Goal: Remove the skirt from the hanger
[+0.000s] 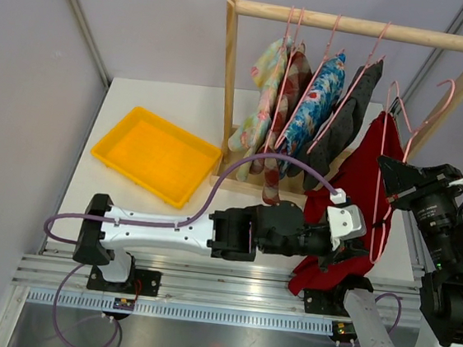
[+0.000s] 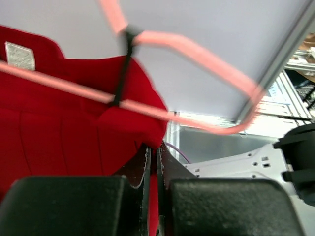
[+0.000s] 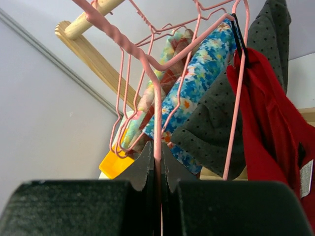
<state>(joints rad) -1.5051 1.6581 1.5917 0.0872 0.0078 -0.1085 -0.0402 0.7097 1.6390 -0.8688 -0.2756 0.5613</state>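
left gripper (image 2: pixel 152 162): nearest, black jaws all but together, a fold of red cloth pinched between them
skirt (image 2: pixel 59 132): red, seamed panels, fills the left; white label (image 2: pixel 19 55) near its top edge
hanger (image 2: pixel 197 51): pink wire, lower bar crossing the skirt's waist, upper bar curving round to the right past the cloth
loop (image 2: pixel 123 69): thin black strap running between the two bars
wall (image 2: pixel 197 19): pale grey, far
post (image 2: pixel 280 59): metal, slanted, right
arm link (image 2: pixel 236 164): white, low right
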